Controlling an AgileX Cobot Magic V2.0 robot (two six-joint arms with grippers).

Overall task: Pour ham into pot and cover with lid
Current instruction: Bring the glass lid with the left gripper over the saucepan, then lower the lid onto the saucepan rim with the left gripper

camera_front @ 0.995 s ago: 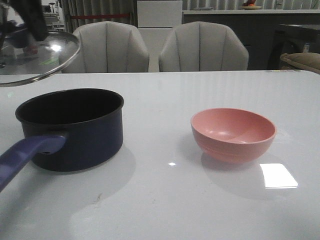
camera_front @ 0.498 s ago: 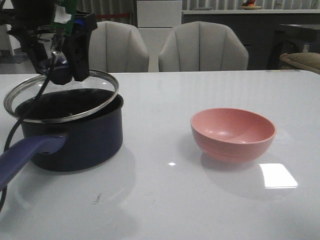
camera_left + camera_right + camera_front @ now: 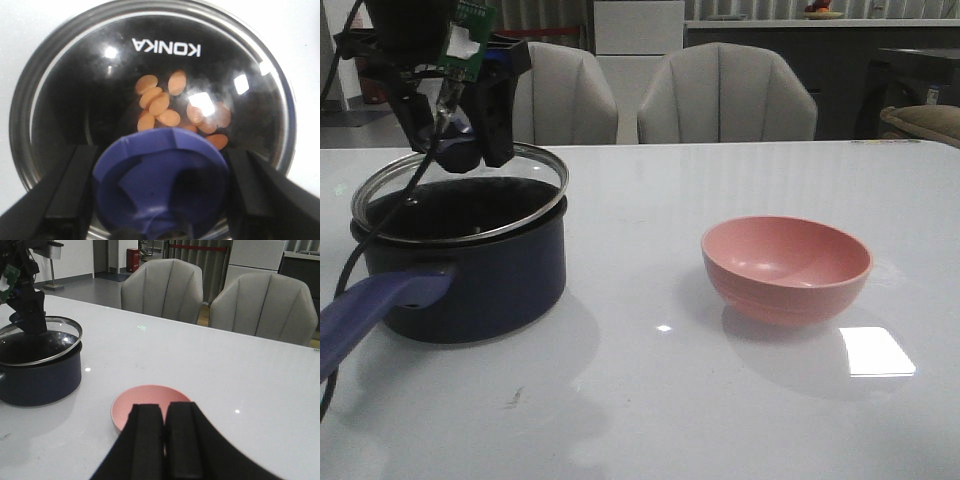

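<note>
Desk [image 3: 720, 400] surface was glossy white, catching a bright window patch near the pink bowl [image 3: 786, 268], with 2 pale padded chairs [image 3: 725, 95] behind its far edge and dark cabinets and curtains further back in the room. On the robot's left side stood the pot [image 3: 460, 270], its purplish handle [image 3: 370, 305] reaching toward the camera; the pink bowl sat well apart to the right. The left hand [image 3: 458, 130] came down from above, its fingers [image 3: 65, 190] clamped on either side of the blue knob [image 3: 160, 185] of the lid [image 3: 460, 195]. In the front view the lid sat tilted on the pot, its left edge low at the rim and its right edge raised; whether it touched the rim I could not tell. The left wrist view looked straight down through the glass, where KONKA lettering [image 3: 167, 48] showed and the ham [image 3: 160, 105] lay as a cluster of orange-pink pieces on the pot's dark bottom, something the front view hid. The right wrist view showed the right hand [image 3: 165, 440] held above the desk near the pink bowl [image 3: 150, 400], its 2 black fingers pressed together with nothing between them, and the pot [image 3: 37, 370] well off to the side.
</note>
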